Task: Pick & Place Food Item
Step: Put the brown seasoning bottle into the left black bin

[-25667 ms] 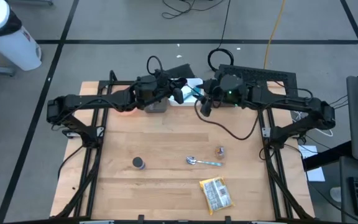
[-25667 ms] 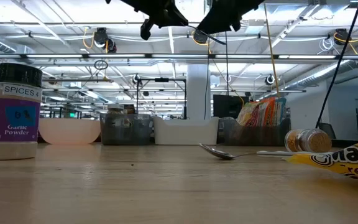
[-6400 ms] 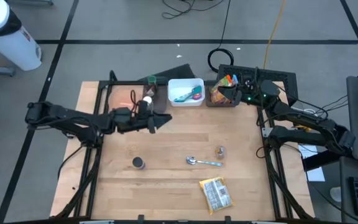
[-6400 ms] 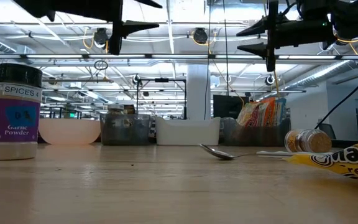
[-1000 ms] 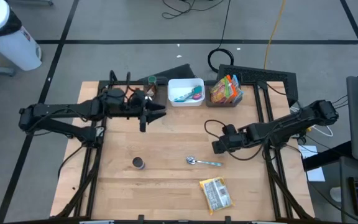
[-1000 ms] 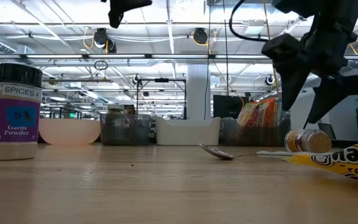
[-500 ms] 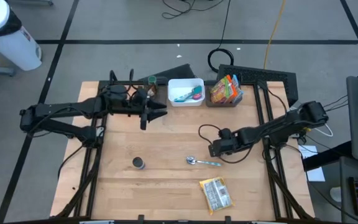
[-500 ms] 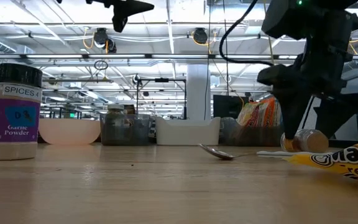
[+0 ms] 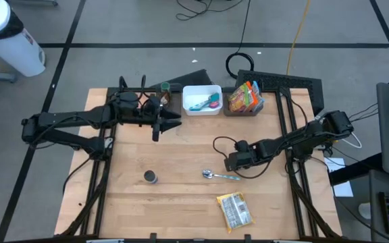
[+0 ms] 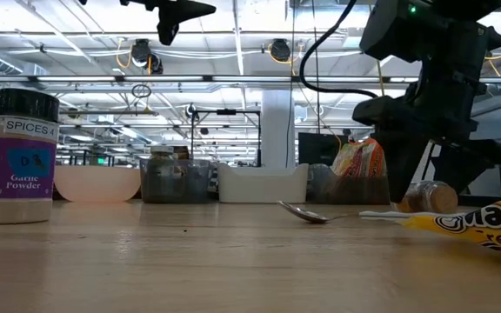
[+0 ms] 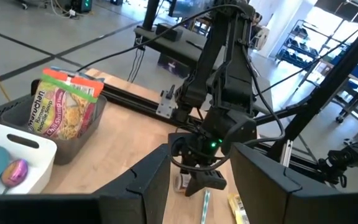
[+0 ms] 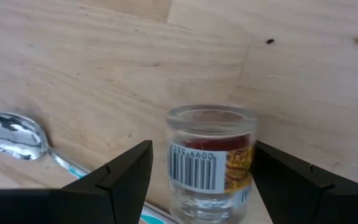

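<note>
My right gripper (image 12: pixel 201 171) hangs low over the jar (image 12: pixel 211 160), fingers spread either side, not gripping. My left gripper (image 9: pixel 169 121) waits spread, empty.

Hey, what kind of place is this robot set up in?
Probably a robotics lab or workshop in a large open industrial hall. The low view shows exposed ceiling pipes and strip lights; the high view shows a wooden table on a taped concrete floor with loose cables.

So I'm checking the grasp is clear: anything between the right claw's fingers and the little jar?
No. In the right wrist view the small jar lies between the open right claw, gaps bare.
</note>
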`<state>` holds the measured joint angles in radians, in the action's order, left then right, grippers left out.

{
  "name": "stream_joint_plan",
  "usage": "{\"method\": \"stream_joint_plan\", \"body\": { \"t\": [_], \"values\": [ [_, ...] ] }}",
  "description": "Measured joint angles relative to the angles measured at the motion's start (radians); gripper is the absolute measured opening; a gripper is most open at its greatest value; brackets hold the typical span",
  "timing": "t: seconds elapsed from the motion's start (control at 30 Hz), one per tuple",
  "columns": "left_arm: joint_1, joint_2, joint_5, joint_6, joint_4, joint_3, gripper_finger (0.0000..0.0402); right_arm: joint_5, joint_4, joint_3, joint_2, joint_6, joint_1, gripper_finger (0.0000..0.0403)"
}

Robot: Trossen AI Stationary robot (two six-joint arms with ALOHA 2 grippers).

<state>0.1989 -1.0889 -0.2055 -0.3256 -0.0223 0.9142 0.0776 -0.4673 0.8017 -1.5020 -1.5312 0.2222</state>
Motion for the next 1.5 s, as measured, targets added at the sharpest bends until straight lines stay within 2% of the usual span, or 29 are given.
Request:
{"method": "stream_joint_plan", "body": {
  "t": [0.23,0.5,0.63,0.8,1.03,1.27,1.5],
  "values": [
    [0.000,0.000,0.000,0.000,0.004,0.000,0.0175,-0.001,0.003,-0.009,0.000,0.026,0.000,0.0254],
    [0.000,0.000,0.000,0.000,0.005,0.000,0.0175,-0.041,0.063,-0.100,0.005,-0.057,-0.001,0.0252],
    [0.000,0.000,0.001,0.000,0.005,0.000,0.0175,-0.055,0.077,-0.113,0.005,-0.055,-0.001,0.0234],
    [0.000,0.000,0.003,0.004,0.005,0.000,0.0175,-0.061,0.075,-0.114,0.004,-0.035,0.000,0.0187],
    [0.000,0.000,0.004,0.013,0.005,0.000,0.0175,-0.070,0.089,-0.114,0.010,-0.016,-0.002,0.0186],
    [0.000,0.000,0.004,0.013,0.008,0.000,0.0175,0.010,0.190,-0.124,0.101,-0.016,-0.019,0.0186],
    [0.000,-0.003,0.005,0.016,0.027,0.000,0.0175,0.140,0.422,-0.119,0.233,0.114,-0.089,0.0186]
  ]
}}
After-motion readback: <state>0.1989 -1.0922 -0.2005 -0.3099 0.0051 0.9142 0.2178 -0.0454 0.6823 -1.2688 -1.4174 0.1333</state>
